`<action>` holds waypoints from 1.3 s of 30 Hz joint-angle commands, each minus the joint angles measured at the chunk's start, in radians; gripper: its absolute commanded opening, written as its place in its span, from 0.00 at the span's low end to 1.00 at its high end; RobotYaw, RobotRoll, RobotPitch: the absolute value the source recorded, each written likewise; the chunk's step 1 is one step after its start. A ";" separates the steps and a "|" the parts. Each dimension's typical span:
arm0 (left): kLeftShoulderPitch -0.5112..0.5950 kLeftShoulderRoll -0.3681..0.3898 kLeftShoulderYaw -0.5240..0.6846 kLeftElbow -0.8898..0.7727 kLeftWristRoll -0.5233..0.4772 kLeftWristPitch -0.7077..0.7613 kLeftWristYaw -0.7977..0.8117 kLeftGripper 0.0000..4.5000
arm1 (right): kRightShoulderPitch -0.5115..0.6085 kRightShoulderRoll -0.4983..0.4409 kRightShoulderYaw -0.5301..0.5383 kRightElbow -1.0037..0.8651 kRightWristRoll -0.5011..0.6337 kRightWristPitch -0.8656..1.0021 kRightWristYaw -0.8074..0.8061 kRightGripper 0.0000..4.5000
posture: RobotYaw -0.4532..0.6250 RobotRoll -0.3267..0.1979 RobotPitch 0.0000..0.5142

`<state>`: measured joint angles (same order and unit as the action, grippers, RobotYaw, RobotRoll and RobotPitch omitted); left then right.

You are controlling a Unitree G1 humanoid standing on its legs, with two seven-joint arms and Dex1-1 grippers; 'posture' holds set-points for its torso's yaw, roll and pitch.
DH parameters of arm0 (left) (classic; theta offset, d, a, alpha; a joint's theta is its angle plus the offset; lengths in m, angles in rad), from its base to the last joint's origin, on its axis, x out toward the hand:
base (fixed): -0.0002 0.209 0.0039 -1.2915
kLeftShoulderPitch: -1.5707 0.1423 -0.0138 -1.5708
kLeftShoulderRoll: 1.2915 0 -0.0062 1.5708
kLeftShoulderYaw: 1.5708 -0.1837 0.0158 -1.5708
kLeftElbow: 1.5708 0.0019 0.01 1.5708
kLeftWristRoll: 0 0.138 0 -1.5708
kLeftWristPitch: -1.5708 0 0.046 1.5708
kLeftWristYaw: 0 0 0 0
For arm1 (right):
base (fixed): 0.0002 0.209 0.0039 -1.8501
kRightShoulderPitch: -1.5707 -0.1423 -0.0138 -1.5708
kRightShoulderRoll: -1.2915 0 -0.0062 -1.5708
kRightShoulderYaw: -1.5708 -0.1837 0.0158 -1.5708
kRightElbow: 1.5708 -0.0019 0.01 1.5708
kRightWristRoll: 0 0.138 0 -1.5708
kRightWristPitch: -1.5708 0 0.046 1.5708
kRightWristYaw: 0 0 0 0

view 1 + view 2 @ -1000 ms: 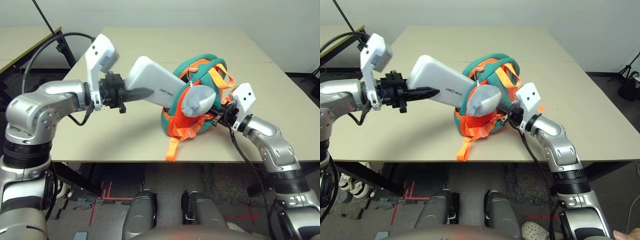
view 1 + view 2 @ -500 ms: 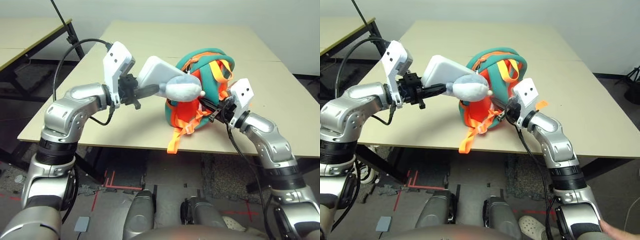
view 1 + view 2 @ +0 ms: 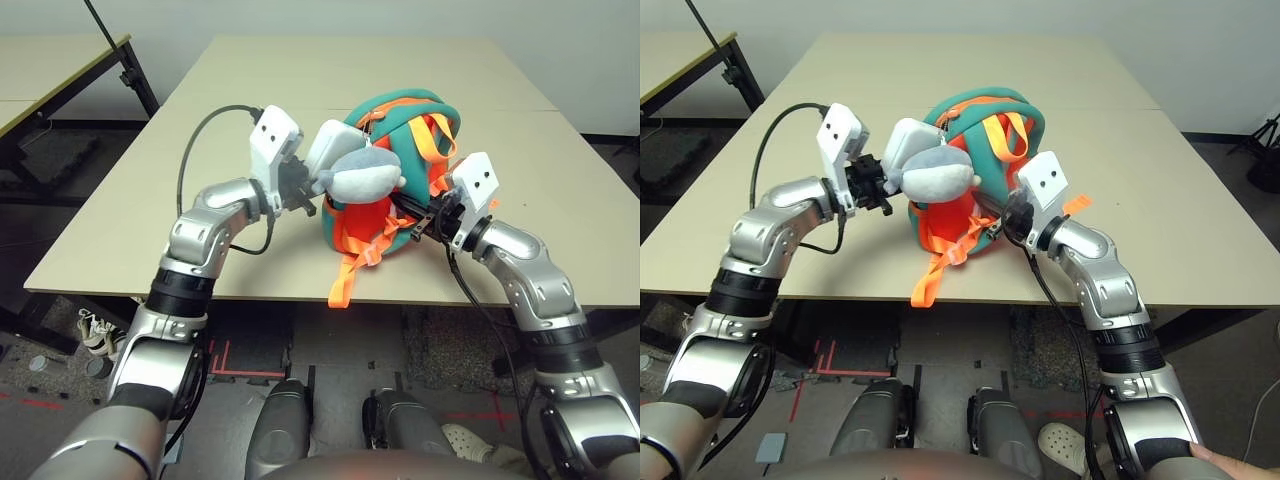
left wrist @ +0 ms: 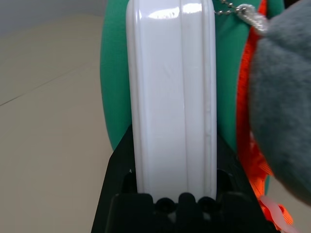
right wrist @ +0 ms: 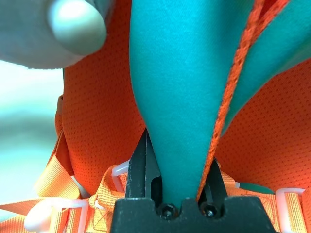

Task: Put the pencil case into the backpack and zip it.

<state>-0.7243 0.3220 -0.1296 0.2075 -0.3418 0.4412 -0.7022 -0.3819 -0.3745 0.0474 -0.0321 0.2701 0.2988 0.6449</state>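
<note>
While the right gripper (image 3: pixel 1006 222) pinches a fold of teal trim on the near right side of the backpack (image 3: pixel 425 110), its black fingers (image 5: pixel 144 167) closed on the fabric and holding the bag steady on the table (image 3: pixel 120 210), the left gripper (image 3: pixel 880 187) comes at the bag from the opposite side with the pencil case (image 3: pixel 330 150) clamped flat between its fingers (image 4: pixel 119 167). Seen from the left wrist, the case runs straight out along the fingers, so its long axis points from the gripper toward the backpack, and its far end already reaches the teal edge of the bag. From the head views the case lies just left of the bag's upper part, tilted up toward the right, with the grey plush toy (image 3: pixel 365 180) hanging in front of it and covering its far half; whether that end has entered the opening or only rests against the rim cannot be told. My judgement is that the coming push goes along that same axis, rightward and slightly away from the robot, and the left arm alone can give it, since the right one is busy keeping the bag propped. Beyond the backpack lies only bare tabletop, and the zip is not yet closed
</note>
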 commanded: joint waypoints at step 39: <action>0.102 0.222 0.156 -0.312 -0.173 0.313 -0.058 0.56 | -0.025 -0.015 0.022 0.050 -0.019 -0.007 0.042 0.02 | 0.57 0.62 0.14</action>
<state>-0.6217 0.5477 0.0439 -0.1334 -0.5401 0.7851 -0.7563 -0.4153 -0.3844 0.0597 0.0145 0.2616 0.2853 0.6795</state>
